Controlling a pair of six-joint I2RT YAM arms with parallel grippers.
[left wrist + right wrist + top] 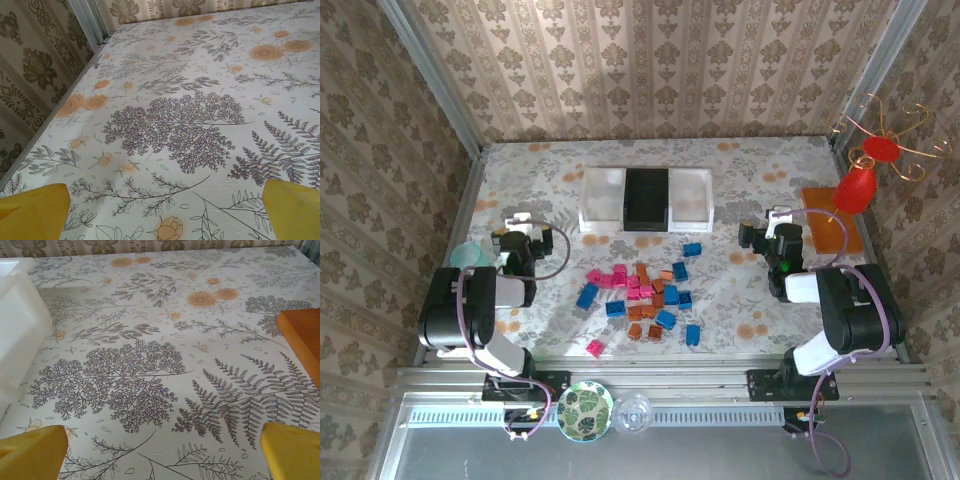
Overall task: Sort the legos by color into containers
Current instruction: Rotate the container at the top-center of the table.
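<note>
— Three containers (646,198) joined in a row toward twelve o'clock on the table (550,175), white, black, white. Biggest worry: shoving the whole row off its spot while reaching over.

— Agreed. Next, both claws: left claw (523,224) at nine o'clock of the pile, right claw (775,226) at three, each spread wide, holding nothing, well apart from any brick. Risk of crossing paths above the middle if sent in together.

— Then the legos (645,295): blue, pink and orange-brown, heaped at the centre, many touching. Easy to pinch two at once or knock neighbours away; easy also to mistake orange-brown for a printed orange bloom.

— Surroundings?

— Beige damask walls (650,70) on three sides, metal rails (430,80) at the corners. Table top in a floral print: pale, with grey ferns and orange blooms, flat and faintly glossy. Also an orange slab (832,232) at three o'clock, just beside the right claw, and a teal cup (468,255) at nine, near the left.
</note>
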